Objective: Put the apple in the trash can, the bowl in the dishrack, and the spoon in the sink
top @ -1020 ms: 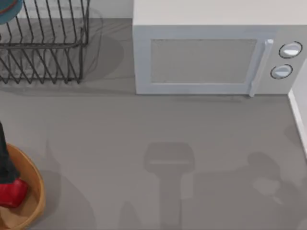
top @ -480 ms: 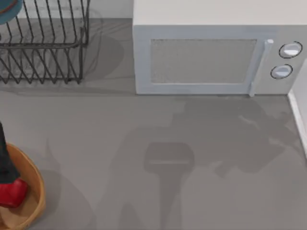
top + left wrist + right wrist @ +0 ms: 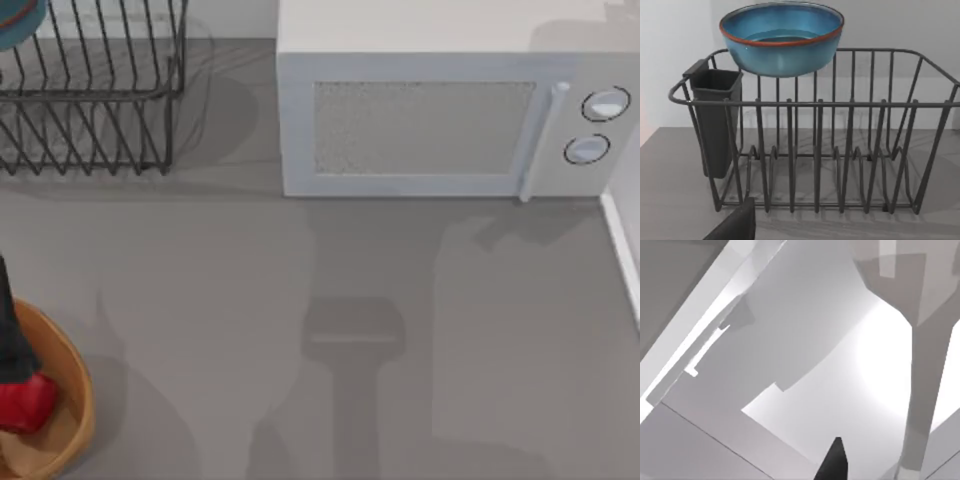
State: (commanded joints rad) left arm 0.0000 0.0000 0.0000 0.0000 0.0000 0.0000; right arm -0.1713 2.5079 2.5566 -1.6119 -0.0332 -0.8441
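At the top view's lower left corner, the apple (image 3: 24,404) lies inside the trash can (image 3: 78,385), with a dark part of the left arm (image 3: 10,335) just above it; whether that gripper is open or closed cannot be told. The bowl (image 3: 782,37) sits on the back rim of the dishrack (image 3: 850,150), beside a dark utensil holder (image 3: 715,120). A white microwave (image 3: 440,125) stands along the back.
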